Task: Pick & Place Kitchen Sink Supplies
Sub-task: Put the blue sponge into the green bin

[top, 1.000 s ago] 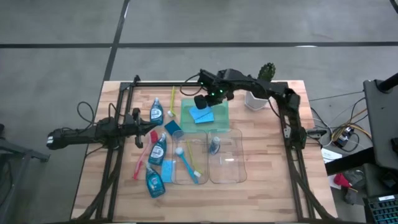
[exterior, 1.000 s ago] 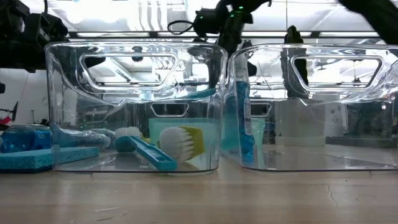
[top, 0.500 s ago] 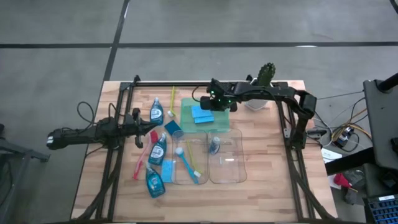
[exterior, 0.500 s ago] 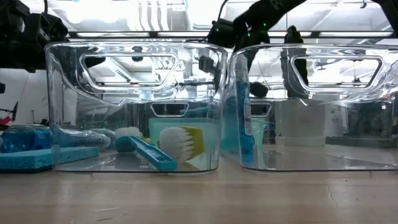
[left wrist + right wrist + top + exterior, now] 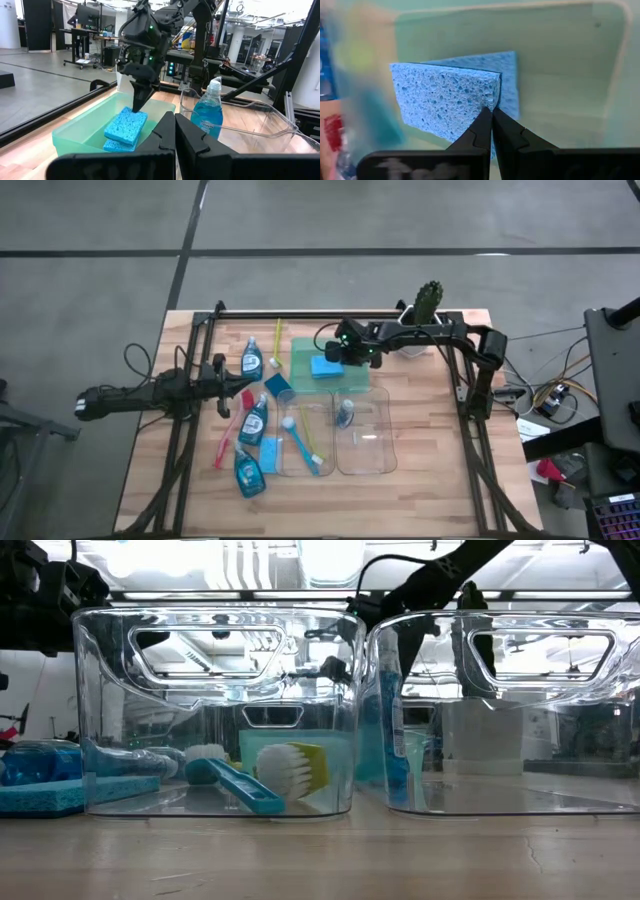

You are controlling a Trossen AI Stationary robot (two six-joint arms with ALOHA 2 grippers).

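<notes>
- In the green tray [image 5: 360,351] at the far middle, I have two blue sponges [image 5: 324,366] stacked; my right gripper [image 5: 340,352] hangs over them, fingers closed, holding nothing.
- Done so far, I judge: brushes [image 5: 306,435] in the left bin [image 5: 288,460], one bottle [image 5: 344,414] in the right.
- Left: three bottles [image 5: 252,417], sponges, brushes out left; my left gripper [image 5: 228,385] is clenched, empty.

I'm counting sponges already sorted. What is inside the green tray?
Inside the green tray lie two blue sponges, one stacked on the other. The right gripper hangs over them, fingers shut. Most of the lower sponge is covered.
</notes>
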